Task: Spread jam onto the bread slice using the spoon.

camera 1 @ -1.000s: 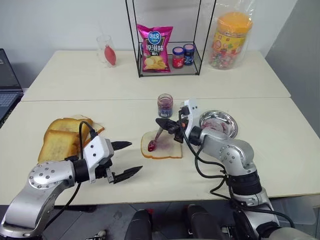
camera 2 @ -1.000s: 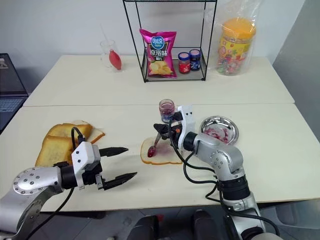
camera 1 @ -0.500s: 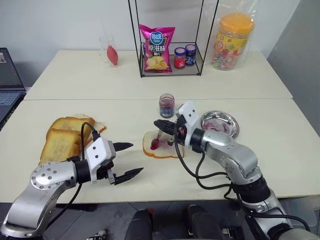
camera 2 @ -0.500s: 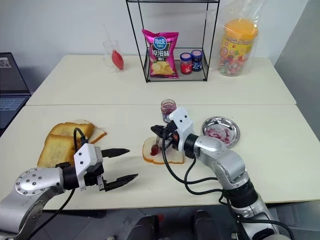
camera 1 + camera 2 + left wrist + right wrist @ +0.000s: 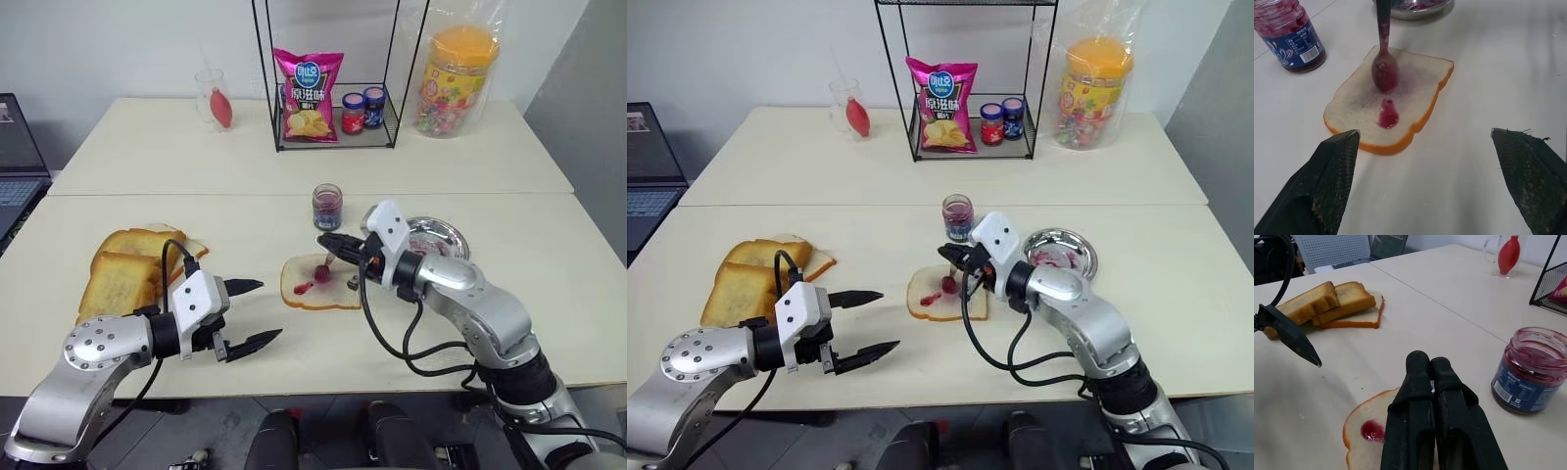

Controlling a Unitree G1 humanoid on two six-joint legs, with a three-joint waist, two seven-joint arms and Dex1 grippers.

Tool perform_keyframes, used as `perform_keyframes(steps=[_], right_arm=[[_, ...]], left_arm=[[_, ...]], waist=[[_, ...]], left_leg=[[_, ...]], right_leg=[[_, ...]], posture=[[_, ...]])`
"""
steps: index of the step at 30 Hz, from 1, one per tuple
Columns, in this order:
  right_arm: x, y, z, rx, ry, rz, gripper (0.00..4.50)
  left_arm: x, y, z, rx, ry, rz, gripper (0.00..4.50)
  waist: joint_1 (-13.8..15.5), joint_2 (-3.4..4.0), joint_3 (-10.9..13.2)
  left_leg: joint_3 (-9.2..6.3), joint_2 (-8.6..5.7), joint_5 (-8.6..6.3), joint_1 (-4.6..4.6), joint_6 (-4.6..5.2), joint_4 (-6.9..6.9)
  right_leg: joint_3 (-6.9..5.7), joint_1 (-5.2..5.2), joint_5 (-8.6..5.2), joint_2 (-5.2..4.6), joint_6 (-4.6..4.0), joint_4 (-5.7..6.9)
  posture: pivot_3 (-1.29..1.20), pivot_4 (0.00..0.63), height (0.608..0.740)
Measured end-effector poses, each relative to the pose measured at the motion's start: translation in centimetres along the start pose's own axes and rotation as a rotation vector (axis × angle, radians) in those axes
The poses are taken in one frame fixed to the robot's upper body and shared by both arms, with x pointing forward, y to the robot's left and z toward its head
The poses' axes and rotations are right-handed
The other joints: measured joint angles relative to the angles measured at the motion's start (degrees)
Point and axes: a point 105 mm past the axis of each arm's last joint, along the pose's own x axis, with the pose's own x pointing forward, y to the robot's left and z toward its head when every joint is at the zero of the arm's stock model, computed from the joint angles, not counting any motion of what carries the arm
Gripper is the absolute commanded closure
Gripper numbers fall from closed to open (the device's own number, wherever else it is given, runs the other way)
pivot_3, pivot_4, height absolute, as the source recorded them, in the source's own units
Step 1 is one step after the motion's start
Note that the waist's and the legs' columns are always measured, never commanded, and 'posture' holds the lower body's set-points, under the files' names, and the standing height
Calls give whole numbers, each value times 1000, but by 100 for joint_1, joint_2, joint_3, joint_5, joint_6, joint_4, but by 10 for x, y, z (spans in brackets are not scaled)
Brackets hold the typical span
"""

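Note:
The bread slice lies flat on the table in front of me, with a dab of jam near its left end and a faint purple smear at its middle. My right gripper hangs over the slice's far edge, shut on the spoon. The spoon slopes down, and its jam-smeared bowl sits at the slice's middle. The open jam jar stands just behind the slice. My left gripper hovers open and empty to the left of the slice.
Thick toasted slices are stacked at the left. A metal dish smeared with jam sits right of the slice. At the back stand a wire rack with a chip bag and two capped jars, a candy tub and a glass. A laptop is at far left.
My right gripper rolled and drew back to the right with the spoon. The spoon's bowl slid from the slice's left end to its middle, leaving a dab of jam behind. The left arm stayed still.

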Motion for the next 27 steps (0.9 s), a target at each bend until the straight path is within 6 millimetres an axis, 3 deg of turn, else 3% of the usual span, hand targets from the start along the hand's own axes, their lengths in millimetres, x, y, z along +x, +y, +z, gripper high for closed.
perform_keyframes(steps=[5,13,19,22,27], right_arm=[[-9,-14,9,210,-49,-55,4492],[8,5,1,639,-67,12,4492],[23,7,-21,739,-14,-12,4492],[27,2,-34,750,16,-41,4492],[25,-5,-40,733,16,-50,4492]], left_arm=[[0,0,0,0,-16,13,0],[-6,0,1,-17,-48,31,0],[-14,-2,-18,-39,6,26,0],[-16,0,-19,-28,7,34,0],[-17,2,-19,-15,6,42,0]], waist=[[-13,-1,0],[-41,0,0],[-47,-1,-1],[-43,-1,-1],[-41,-2,-1]], left_leg=[[0,3,0,2,0,-2],[2,5,0,10,0,-6],[7,4,0,11,0,-6],[7,4,0,11,0,-6],[8,4,0,12,0,-8]], right_leg=[[0,0,0,2,0,2],[4,1,-1,4,-5,4],[6,2,-2,4,-7,2],[6,2,-3,4,-9,3],[7,2,-3,4,-9,2]], posture=[[0,150,740],[0,150,740],[0,150,740],[0,150,740],[0,150,740]])
